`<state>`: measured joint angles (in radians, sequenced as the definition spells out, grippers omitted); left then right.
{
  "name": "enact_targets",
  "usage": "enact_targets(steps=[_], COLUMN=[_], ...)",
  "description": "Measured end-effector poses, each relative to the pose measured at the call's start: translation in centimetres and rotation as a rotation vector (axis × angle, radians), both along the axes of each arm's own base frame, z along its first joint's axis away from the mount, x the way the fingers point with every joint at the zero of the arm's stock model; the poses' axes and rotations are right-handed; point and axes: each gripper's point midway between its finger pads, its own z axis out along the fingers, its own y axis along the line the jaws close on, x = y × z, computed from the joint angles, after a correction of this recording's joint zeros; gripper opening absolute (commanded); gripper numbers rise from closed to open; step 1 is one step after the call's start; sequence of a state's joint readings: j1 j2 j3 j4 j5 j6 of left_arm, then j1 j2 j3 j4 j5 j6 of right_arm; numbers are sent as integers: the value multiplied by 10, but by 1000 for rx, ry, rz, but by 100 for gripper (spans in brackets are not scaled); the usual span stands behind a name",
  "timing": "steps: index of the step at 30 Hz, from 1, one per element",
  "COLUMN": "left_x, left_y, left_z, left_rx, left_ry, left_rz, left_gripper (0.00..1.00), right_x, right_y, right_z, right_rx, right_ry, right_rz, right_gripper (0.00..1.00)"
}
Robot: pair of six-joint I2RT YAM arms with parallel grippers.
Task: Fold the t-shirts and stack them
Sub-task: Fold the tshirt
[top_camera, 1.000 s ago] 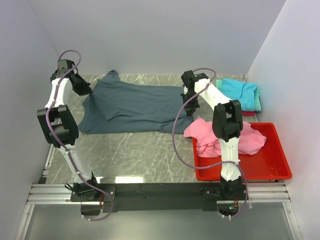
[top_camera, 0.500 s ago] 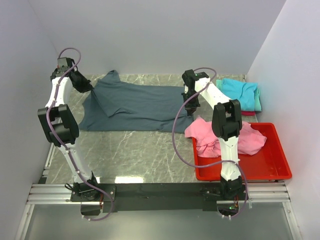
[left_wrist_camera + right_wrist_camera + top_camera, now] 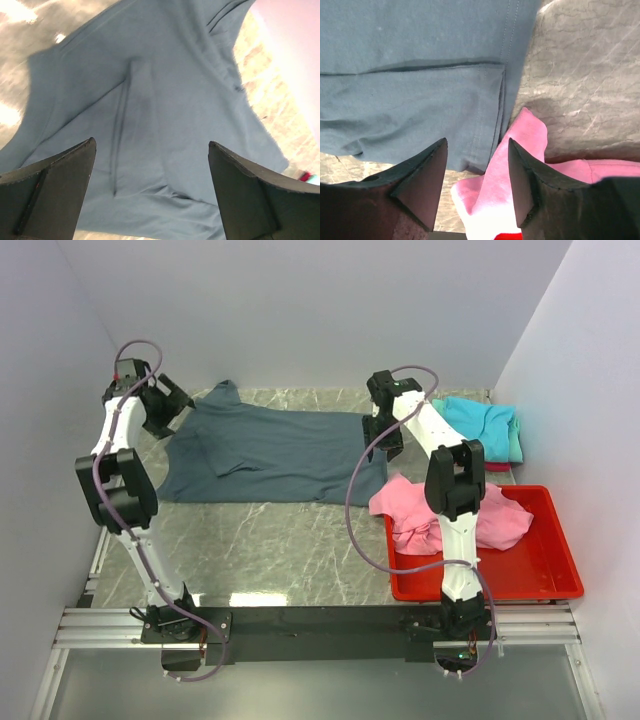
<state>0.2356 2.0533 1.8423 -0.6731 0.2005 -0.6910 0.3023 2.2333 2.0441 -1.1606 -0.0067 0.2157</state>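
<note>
The dark slate blue-grey t-shirt [image 3: 270, 450] lies spread across the back of the table, with one part folded over at its left. My left gripper [image 3: 172, 405] hovers above its left edge, jaws wide open and empty; in the left wrist view the gripper [image 3: 151, 143] shows the shirt [image 3: 165, 100] lying below it. My right gripper [image 3: 388, 440] hangs over the shirt's right corner, open and empty. In the right wrist view the gripper [image 3: 477, 141] looks down on the slate hem [image 3: 420, 75] and the pink t-shirt [image 3: 520, 150]. The pink t-shirt [image 3: 450, 515] drapes over the bin's left rim.
A red plastic bin [image 3: 540, 575] stands at the front right. Folded turquoise [image 3: 480, 422], mint [image 3: 515, 445] and red [image 3: 497, 467] t-shirts are stacked at the back right by the wall. The marble table [image 3: 280, 540] shows bare stone in front of the slate shirt.
Both grippers have opened and let go of the slate shirt. The shirt's left edge has dropped flat on the table.
</note>
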Motion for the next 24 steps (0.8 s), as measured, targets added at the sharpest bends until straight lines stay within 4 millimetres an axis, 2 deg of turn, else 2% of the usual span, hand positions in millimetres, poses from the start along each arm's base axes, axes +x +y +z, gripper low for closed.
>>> enact_targets(steps=[2,8,10,12,17,20,24], left_x=[-18,-107,-122,-129,-134,-131,-127], left_y=[0,-13,-19,-24,-33,-32,-25], left_z=[-3,-30,-39,-47,-65,-76,-92], left_rx=[20,47,34,18,-27,-32,-18], left_ry=[12,121,134,141,135,143,167], left_rz=[9,3,-6,-16,-34,-27,-8], left_gripper=[99,99,99,99,99,99,99], right_x=[-1,-24,-27,-29,-37,-43,-40], right_y=[0,-1,1,4,7,7,8], right_z=[-1,-10,-14,-19,-34,-40,-35], right_rx=[3,25,38,51,68,68,77], right_ry=[-3,40,49,55,80,95,76], right_rz=[-3,-3,-5,-7,-9,-9,-7], right_gripper=[60,60,60,60,60,60,60])
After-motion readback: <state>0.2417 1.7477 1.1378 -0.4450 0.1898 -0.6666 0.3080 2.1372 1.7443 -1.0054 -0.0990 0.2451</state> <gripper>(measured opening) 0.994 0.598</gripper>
